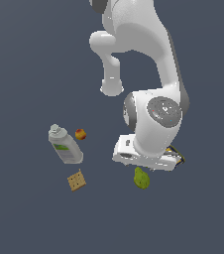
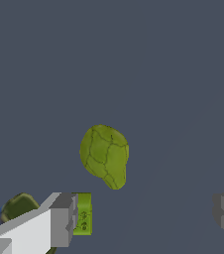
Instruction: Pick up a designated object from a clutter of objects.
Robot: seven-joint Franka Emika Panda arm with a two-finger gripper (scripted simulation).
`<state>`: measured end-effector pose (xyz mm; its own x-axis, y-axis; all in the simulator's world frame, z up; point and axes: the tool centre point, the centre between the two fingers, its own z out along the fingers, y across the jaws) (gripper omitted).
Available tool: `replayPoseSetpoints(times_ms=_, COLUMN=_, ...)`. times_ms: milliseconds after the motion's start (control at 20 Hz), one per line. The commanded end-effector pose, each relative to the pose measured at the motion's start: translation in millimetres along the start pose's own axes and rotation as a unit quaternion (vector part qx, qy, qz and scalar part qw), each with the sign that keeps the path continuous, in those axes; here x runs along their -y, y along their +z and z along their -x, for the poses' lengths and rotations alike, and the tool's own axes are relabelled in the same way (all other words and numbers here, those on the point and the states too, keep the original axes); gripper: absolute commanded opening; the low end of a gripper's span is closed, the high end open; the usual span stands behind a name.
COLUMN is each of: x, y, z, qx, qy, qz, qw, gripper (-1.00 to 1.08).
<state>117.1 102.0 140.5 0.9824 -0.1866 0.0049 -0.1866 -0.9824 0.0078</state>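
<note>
The pear point(image 2: 105, 155) is yellow-green with mottled skin and lies on the dark floor. In the exterior view the pear point(image 1: 142, 178) shows just below the white hand point(image 1: 143, 155) of my arm. My gripper point(image 2: 144, 214) is open and empty, with the two grey fingertips point(image 2: 62, 219) wide apart. The pear lies beyond the fingertips and touches neither, nearer the one beside the green block. The rest of the clutter lies around it.
A small bright-green block point(image 2: 83, 214) lies by one fingertip. A blue-yellow box point(image 1: 177, 156) is partly hidden under the hand. A grey-white bottle point(image 1: 66, 146), a red-yellow ball point(image 1: 80, 134) and a tan cracker point(image 1: 77, 180) lie at the exterior view's left.
</note>
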Motion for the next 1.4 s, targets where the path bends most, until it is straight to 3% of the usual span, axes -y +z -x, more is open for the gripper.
replayPoseSetpoints(times_ms=0, x=10, y=17, z=-2, qx=0.000, qy=0.009, qz=-0.001, qw=1.0000, gripper=1.00)
replayPoseSetpoints(times_ms=450, x=29, y=48, z=-2, qx=0.002, qy=0.024, qz=-0.004, qw=0.9997, gripper=1.00)
replayPoseSetpoints(times_ms=800, x=29, y=55, z=-2, qx=0.003, qy=0.024, qz=-0.004, qw=0.9997, gripper=1.00)
replayPoseSetpoints(times_ms=1350, x=30, y=99, z=-1, qx=0.003, qy=0.025, qz=-0.004, qw=0.9997, gripper=1.00)
